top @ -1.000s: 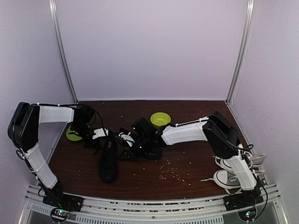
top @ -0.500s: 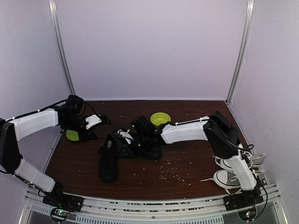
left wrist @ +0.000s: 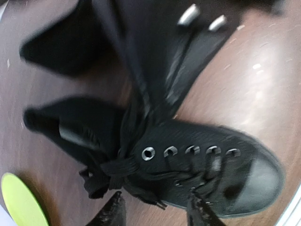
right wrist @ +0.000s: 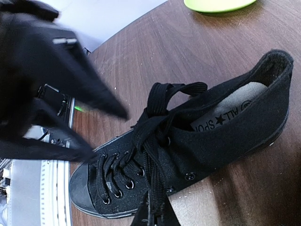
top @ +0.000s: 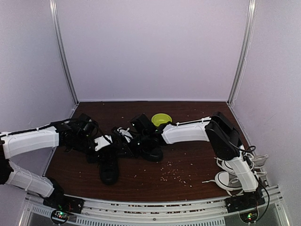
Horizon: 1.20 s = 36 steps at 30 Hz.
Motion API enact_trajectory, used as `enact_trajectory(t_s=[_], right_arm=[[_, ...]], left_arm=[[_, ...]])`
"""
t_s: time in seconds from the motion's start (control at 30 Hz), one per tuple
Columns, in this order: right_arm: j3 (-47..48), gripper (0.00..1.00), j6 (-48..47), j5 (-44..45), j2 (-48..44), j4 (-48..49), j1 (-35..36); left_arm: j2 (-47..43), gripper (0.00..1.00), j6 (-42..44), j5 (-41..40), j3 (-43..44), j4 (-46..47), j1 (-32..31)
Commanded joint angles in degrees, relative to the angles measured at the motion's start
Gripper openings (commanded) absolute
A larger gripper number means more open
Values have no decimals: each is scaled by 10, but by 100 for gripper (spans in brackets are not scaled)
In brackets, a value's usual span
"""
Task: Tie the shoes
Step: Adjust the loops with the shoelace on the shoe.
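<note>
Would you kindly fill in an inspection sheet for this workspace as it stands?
Surface: brown table, crumbs scattered.
Job's things: left shoe, laces loose; right shoe beside it; both black.
Clutter: green bowl, green plate, white-laced sneakers at right edge.
Grippers: left gripper open over left shoe; right gripper shut on its lace.
Cables: black cable at right near corner.
Surroundings: pale walls.

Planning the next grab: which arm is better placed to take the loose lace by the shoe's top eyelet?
Left. The left gripper hangs open over the black shoe, loose lace ahead of its fingertips; the right gripper is shut, a lace strand running into it.
</note>
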Motion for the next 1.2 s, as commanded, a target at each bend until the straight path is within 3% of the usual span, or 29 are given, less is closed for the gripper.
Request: enact_trajectory(t_s=[0.0, 0.17, 0.5, 0.53, 0.6, 0.93, 1.17], right_arm=[[15, 0, 6, 9, 8, 17, -2], [14, 0, 18, 8, 8, 35, -2], [16, 0, 18, 3, 10, 35, -4], [17, 0, 18, 3, 11, 36, -4], [20, 0, 19, 3, 11, 34, -5], [18, 9, 20, 4, 3, 33, -14], [7, 19, 10, 3, -11, 32, -14]], left_arm=[[32, 47, -41, -74, 14, 1, 3], [65, 49, -84, -90, 11, 26, 3], [100, 43, -141, -138, 13, 50, 3], [106, 35, -141, -132, 18, 47, 3], [113, 1, -144, -103, 28, 41, 3], [66, 0, -289, 14, 45, 2, 2], [73, 0, -409, 40, 9, -21, 2]])
